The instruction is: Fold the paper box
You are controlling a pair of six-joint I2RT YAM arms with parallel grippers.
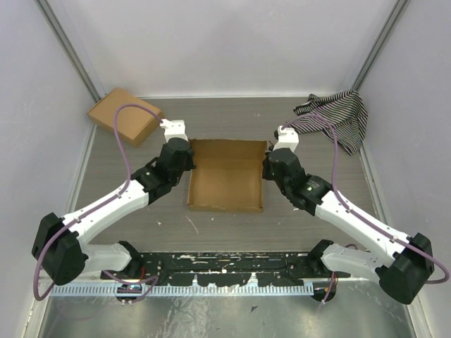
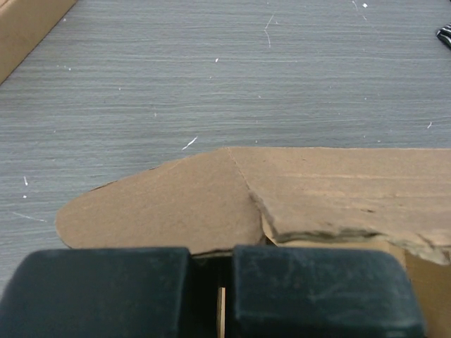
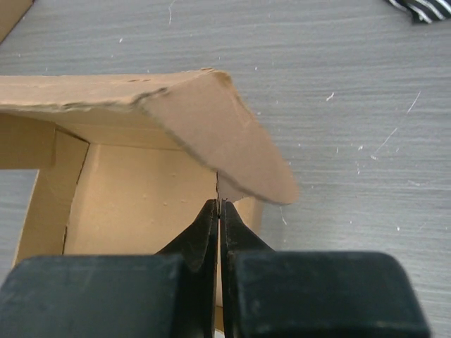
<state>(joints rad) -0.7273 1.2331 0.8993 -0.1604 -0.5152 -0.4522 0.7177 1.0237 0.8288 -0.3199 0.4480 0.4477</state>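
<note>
Left arm [image 1: 106, 210], right arm [image 1: 356, 217] — white links, black joints, 1 purple cable [image 1: 126, 158] each, matte black end effector fingers [image 3: 317, 296]

grey table [image 1: 225, 116] bears the paper box [image 1: 227, 184], a cardboard slab [image 1: 125, 116], a striped cloth [image 1: 340, 115].

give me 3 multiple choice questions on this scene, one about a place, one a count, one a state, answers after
1. Where does the striped cloth lie?
A) far right corner
B) far left corner
C) near edge, between the arm bases

2. How many brown cardboard items are in view?
A) one
B) two
C) four

3. What is the right gripper doing?
A) hanging open in the air
B) pinching a wall of the paper box
C) holding the cloth

Answers:
1 A, it is bunched at the far right.
2 B, the paper box in the middle and a flat cardboard box at the far left.
3 B, its fingers meet on the cardboard edge.
</note>
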